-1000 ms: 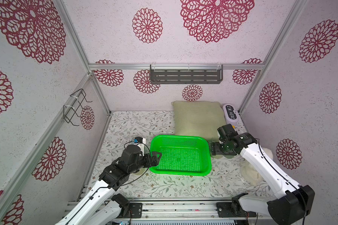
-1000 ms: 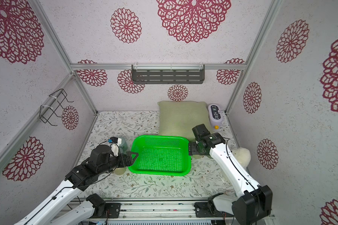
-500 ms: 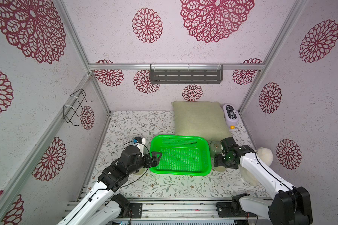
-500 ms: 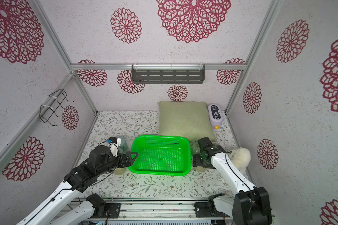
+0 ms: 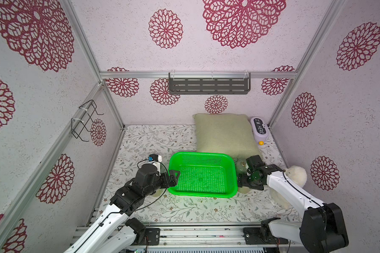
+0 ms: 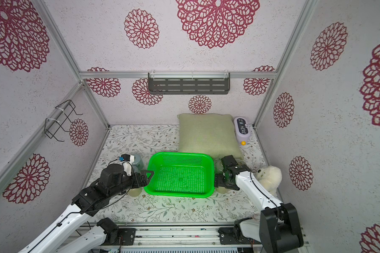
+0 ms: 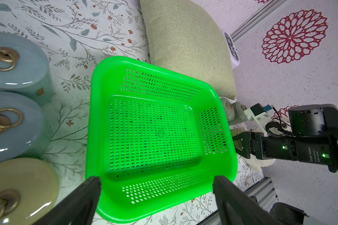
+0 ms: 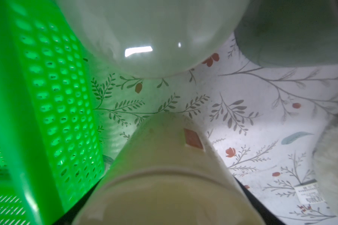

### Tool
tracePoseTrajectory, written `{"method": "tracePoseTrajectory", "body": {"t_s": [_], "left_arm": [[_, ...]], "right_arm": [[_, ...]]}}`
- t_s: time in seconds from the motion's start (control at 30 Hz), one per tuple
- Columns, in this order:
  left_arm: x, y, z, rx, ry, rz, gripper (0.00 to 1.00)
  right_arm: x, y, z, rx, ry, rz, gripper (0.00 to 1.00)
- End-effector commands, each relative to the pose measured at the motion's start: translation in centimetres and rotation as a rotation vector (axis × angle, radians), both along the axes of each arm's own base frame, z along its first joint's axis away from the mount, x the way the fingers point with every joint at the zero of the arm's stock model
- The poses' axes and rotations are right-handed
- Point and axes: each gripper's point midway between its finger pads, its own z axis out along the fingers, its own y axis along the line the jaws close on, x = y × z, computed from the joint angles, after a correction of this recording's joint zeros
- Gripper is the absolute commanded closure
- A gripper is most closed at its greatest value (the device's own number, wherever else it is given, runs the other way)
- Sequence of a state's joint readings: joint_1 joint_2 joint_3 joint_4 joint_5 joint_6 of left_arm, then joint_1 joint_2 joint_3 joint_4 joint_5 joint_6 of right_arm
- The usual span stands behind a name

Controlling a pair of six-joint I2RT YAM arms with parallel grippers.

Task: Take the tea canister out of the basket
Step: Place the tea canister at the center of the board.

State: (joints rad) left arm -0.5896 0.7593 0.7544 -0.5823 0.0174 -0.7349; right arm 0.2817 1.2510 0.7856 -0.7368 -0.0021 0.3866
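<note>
Fingers of the right gripper stay clamped on the cream cylindrical ceramic tea canister, now lowered onto the floral mat beside the emptied bright green perforated plastic basket, so only release remains; the left gripper gapes empty.

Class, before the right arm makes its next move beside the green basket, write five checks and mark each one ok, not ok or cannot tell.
1. Basket holds no canister: ok.
2. Right gripper closed round the cream canister: ok.
3. Cream canister's base resting on the table: cannot tell, contact unclear.
4. Gap to the pale green canister ahead: ok, they are apart.
5. Left gripper open, holding nothing, at the basket's rim: ok.
</note>
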Motion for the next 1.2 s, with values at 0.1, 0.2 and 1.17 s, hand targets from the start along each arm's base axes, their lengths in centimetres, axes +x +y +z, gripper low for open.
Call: {"method": "tracePoseTrajectory", "body": {"t_s": [0.1,0.2,1.17], "left_arm": [[-0.1,-0.1,0.2,0.000,-0.004,-0.003,0.03],[-0.2,-0.1,0.2,0.000,-0.005,-0.004,0.03],[1.7,1.9,-0.5,0.133,0.028,0.120,0.03]], "right_arm": [[1.1,0.6,-0.4,0.030,-0.012,-0.017,0.33],[1.0,0.5,-0.8,0.020,0.005,-0.018,0.32],[2.8,-0.3,12.2,0.085,-0.455,-0.040,0.01]]}}
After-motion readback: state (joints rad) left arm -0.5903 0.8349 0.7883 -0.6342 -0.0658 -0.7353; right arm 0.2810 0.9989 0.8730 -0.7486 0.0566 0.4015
